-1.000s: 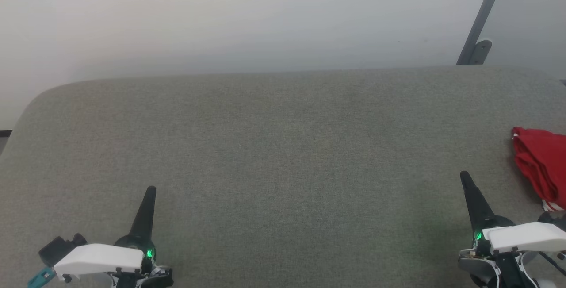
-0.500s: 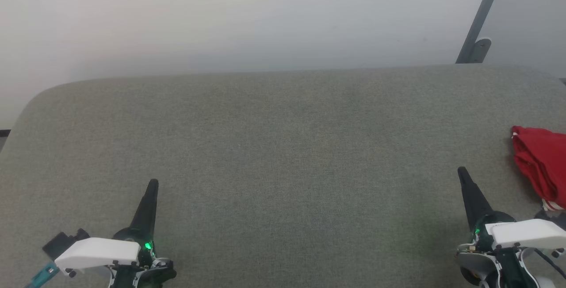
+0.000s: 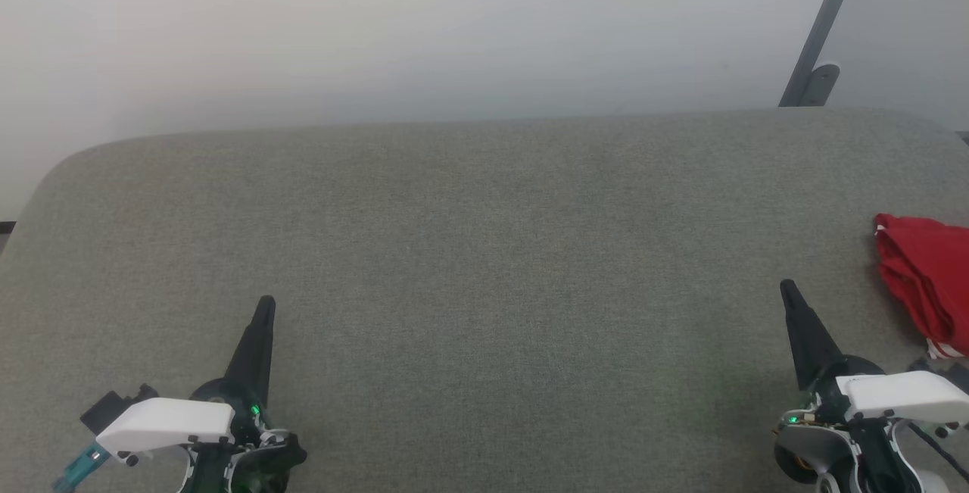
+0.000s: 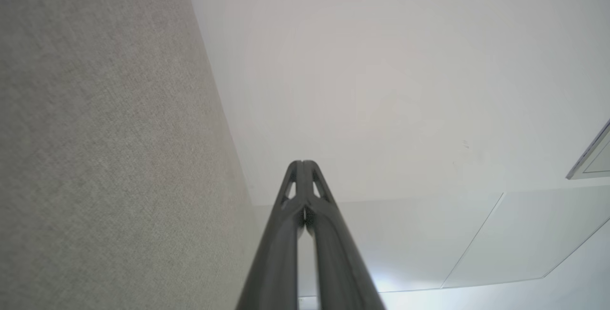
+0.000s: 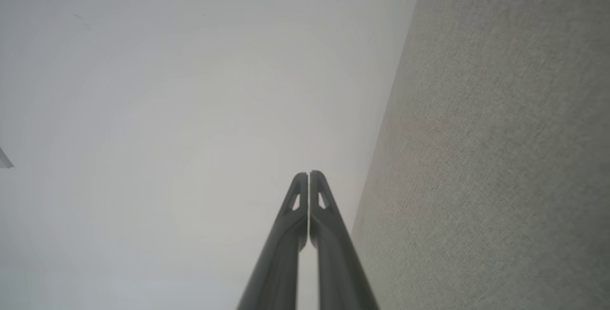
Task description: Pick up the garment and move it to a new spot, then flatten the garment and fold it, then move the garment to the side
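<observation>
Grey-green woven cloth covers the tabletop [image 3: 484, 235]. At its near left, the left gripper [image 3: 265, 304] points forward, its fingers [image 4: 281, 238] clenched together on nothing. At the near right, the right gripper [image 3: 787, 287] is likewise clenched and empty. Near it but apart, at the right edge, the red garment [image 3: 920, 273] lies folded, with a bit of red-and-white trim showing.

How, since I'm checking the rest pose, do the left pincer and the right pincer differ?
The left pincer leans toward the right in the head view; the right pincer leans toward the left. The right pincer sits near the folded red garment; the left pincer is far across the grey surface from it. Both are shut, empty, and apart from the garment.
</observation>
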Motion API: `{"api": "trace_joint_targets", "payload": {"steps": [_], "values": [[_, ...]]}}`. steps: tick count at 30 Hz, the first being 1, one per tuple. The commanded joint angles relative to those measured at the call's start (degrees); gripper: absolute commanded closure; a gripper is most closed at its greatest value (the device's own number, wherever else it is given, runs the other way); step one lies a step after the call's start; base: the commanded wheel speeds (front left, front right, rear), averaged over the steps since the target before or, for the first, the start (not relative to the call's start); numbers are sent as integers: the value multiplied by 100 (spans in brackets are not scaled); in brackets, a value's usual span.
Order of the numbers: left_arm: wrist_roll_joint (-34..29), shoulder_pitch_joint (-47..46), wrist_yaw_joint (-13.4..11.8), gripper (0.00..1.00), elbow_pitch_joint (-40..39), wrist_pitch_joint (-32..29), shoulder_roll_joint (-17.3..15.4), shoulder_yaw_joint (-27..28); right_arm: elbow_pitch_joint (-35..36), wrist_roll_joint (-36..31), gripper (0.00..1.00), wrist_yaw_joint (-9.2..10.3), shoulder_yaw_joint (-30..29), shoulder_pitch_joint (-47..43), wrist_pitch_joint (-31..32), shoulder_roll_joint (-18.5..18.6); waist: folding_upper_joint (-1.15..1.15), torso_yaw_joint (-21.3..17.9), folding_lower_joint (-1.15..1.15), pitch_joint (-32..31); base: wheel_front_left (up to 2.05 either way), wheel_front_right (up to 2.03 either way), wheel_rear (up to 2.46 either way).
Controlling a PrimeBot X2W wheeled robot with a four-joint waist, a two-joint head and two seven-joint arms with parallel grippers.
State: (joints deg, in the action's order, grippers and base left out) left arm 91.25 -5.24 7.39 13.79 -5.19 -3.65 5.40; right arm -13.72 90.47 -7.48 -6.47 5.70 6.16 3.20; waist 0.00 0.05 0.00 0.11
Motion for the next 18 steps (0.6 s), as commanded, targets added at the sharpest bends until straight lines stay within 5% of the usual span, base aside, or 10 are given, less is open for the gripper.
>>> {"api": "trace_joint_targets", "payload": {"steps": [1,18], "values": [[75,-109,17,100,10,-38,-3,18,-29,83,100,-2,-11,61,32,-39,0,-1,0,1,0,0,0],[181,-128,18,100,31,-86,22,42,-43,204,100,-2,-12,72,53,-48,0,-5,0,6,0,0,0]]}}
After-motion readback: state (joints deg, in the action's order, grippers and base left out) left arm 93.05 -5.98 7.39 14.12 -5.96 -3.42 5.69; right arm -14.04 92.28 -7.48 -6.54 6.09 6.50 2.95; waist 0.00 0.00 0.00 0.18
